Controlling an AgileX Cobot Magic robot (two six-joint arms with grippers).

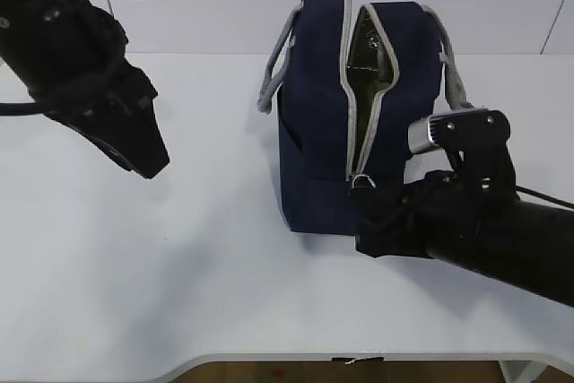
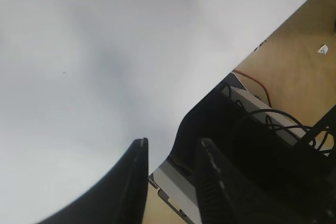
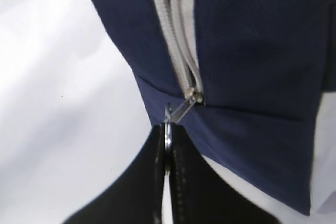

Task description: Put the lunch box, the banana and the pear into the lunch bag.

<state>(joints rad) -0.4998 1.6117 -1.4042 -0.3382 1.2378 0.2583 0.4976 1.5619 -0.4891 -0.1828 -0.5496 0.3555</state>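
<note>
- Pinching the zipper pull (image 3: 169,129) of the lunch bag (image 1: 323,132), our right gripper (image 3: 168,153) has its jaws pressed together.
- We see the bag mid-table (image 1: 134,266).
- Our left gripper (image 2: 170,174) hangs part-spread, empty.

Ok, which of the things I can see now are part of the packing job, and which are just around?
Job:
lunch bag, partly unzipped
zipper pull, pinched in the right gripper
left gripper, holding nothing

Just around:
table
cables on the floor

Lunch box, banana and pear are not visible.
</note>
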